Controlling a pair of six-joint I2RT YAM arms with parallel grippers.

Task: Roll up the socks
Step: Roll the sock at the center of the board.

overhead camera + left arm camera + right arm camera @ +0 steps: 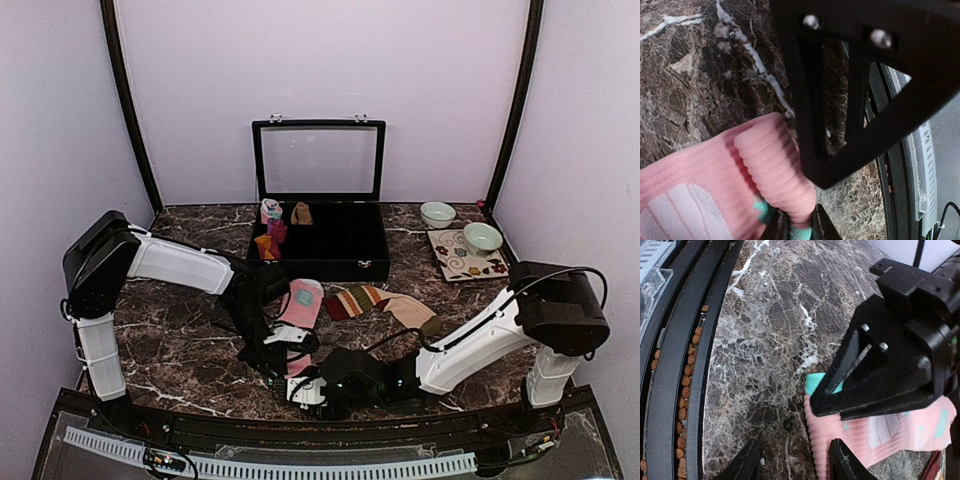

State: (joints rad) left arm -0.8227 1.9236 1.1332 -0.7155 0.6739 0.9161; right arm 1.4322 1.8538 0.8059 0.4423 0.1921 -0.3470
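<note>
Pink sock (302,303): lies flat on the desk (180,350), in front of the box (320,262) at its left front corner. It runs from there away from the box toward the near desk edge. The end farthest from the box is folded back on itself into a short ribbed roll, with a mint patch showing at the tip.

Striped sock (375,300): lies in front of the box, right of the pink sock and just beside it. Contact between the two cannot be confirmed. Its tan foot points away to the right. No claw is on it.

Left claw (799,227): nearly closed, fingers pinching the rolled end of the pink sock between them.

Right claw (795,465): jaws stand apart and grip nothing. One finger sits over the sock's ribbed edge and the other over bare desk, so the sock end lies partly between them. This claw is close against the left claw, on the side farther from the box.

Box: black, with its glass lid (320,160) raised upright. Small rolled bundles (272,232) sit in its left compartments.

Right of the box: two pale bowls (437,213), the nearer one resting on a patterned tile (455,262).
</note>
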